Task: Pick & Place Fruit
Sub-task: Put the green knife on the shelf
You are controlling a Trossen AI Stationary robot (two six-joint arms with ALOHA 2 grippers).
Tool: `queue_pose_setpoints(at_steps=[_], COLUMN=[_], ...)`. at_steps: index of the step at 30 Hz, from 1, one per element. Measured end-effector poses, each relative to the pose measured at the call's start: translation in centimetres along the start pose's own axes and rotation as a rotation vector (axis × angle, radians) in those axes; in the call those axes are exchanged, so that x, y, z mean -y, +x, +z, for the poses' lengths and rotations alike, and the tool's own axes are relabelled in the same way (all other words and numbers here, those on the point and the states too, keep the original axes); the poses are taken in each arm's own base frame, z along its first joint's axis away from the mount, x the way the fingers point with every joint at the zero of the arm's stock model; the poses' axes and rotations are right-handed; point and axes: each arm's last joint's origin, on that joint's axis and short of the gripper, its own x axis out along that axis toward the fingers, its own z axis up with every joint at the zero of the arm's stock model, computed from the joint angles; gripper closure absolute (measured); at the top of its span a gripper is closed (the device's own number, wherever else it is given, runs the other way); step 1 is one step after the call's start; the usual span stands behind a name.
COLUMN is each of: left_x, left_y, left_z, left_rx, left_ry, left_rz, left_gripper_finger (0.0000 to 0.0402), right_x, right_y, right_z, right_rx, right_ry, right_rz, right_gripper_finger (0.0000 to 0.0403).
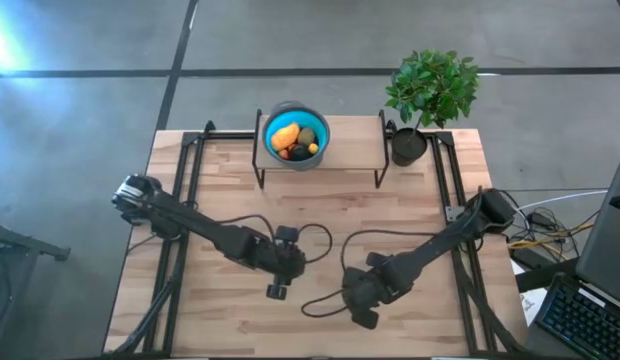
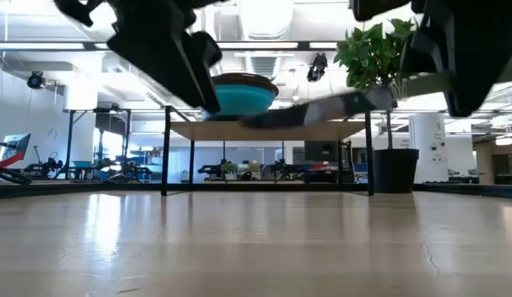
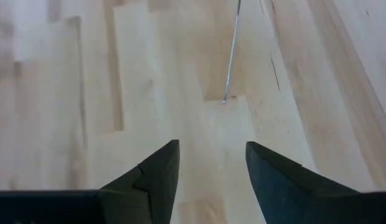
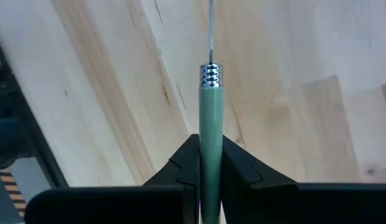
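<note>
Note fruit sits heaped in blue bowl on raised rack at tabletop far edge. Potted plant stands beside rack. Right gripper jaws clenched on green-handled knife, blade over bare wood. Left gripper jaws released, mid-tabletop. You have open wood between grippers and rack.

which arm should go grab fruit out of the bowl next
Left, probably. The left gripper is open and holds nothing, and its arm sits on the same side as the blue bowl with the fruit on the raised shelf. The right gripper is shut on the green-handled knife.
</note>
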Motion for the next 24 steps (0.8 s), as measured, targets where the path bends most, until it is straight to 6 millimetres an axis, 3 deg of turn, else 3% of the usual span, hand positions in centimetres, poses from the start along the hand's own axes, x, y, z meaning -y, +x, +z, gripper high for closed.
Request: queue_pose_setpoints(at_steps=[13, 24], left_x=[-1.5, -2.0], left_y=[-5.1, -4.9], left_z=[-0.4, -3.2], left_rx=[0.069, 0.194], left_ry=[-0.013, -0.093], left_rz=[0.125, 0.103], left_gripper_finger=[0.0211, 0.0218], right_x=[3.7, 8.0], right_y=[-1.9, -2.9], right_z=[-2.5, -4.8], right_rx=[0.042, 0.27], right_ry=[0.093, 0.38], right_rz=[-0.016, 0.169], right_gripper_finger=[0.0378, 0.0378])
